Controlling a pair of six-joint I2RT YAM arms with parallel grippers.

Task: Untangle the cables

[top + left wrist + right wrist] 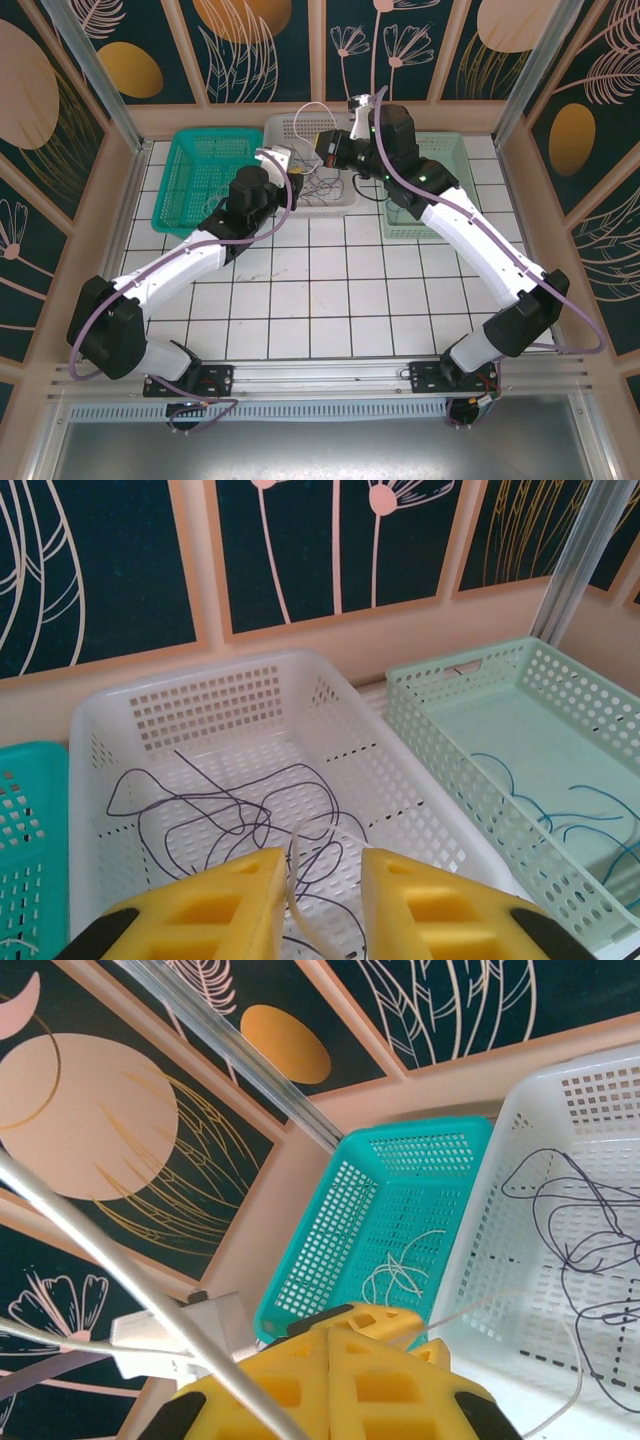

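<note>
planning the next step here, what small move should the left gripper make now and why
Probably close the left gripper on the pale cable hanging between its fingers, which stand apart around it. The right gripper is shut and appears to hold a pale cable too. A second grip would likely let the arms draw it clear of the dark cable lying tangled in the white basket.

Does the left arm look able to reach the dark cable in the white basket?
Probably yes: the left tool hangs above the dark cable in the white basket, but a pale cable runs between its fingers.
</note>
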